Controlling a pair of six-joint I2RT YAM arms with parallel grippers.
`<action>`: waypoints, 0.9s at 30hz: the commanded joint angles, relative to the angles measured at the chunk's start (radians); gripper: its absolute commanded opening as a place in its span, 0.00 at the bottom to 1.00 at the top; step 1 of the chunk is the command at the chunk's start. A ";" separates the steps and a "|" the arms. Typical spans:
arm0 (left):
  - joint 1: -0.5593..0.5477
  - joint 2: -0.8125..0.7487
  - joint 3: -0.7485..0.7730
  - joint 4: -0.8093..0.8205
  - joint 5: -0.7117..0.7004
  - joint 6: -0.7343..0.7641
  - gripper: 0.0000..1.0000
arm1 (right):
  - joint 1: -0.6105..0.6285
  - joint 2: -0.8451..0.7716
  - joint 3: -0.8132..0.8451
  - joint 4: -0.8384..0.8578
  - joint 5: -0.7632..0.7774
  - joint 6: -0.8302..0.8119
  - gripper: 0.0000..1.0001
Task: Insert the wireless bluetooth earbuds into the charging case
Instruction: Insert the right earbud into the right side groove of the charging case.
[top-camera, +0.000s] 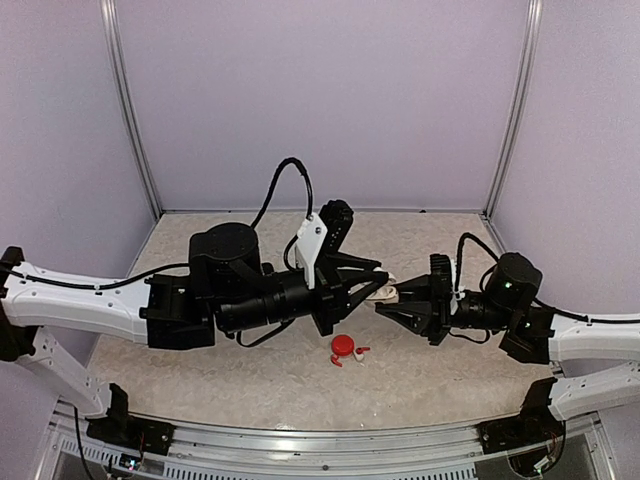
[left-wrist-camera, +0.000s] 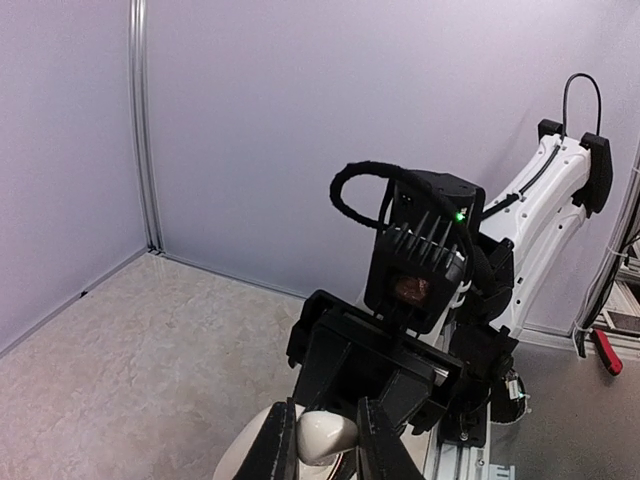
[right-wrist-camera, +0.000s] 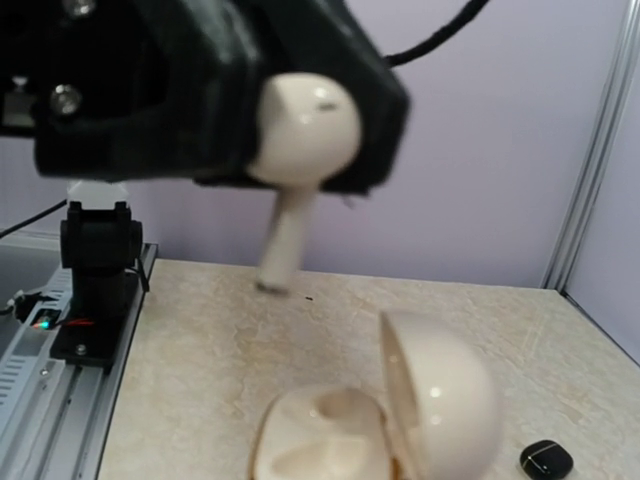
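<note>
My left gripper is shut on a white earbud, its stem pointing down above the open white charging case. The case's lid stands open to the right, with one socket showing empty. The left wrist view shows the earbud pinched between my fingers. My right gripper faces the left one and holds the case from the side; its fingers are hidden in its own wrist view. A red case lies on the table with a small red bud and a white bud beside it.
A small black case lies on the table to the right of the white case. The table is beige stone-patterned, walled by lilac panels. A metal rail runs along the near edge.
</note>
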 joint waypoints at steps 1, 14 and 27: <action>-0.005 0.033 0.048 0.025 0.022 0.018 0.18 | 0.018 0.015 0.043 0.022 0.009 0.038 0.00; -0.001 0.064 0.061 0.008 0.001 0.027 0.17 | 0.020 0.017 0.047 0.055 -0.052 0.145 0.00; 0.001 0.101 0.087 -0.039 -0.010 0.039 0.17 | 0.020 -0.004 0.047 0.060 -0.068 0.159 0.00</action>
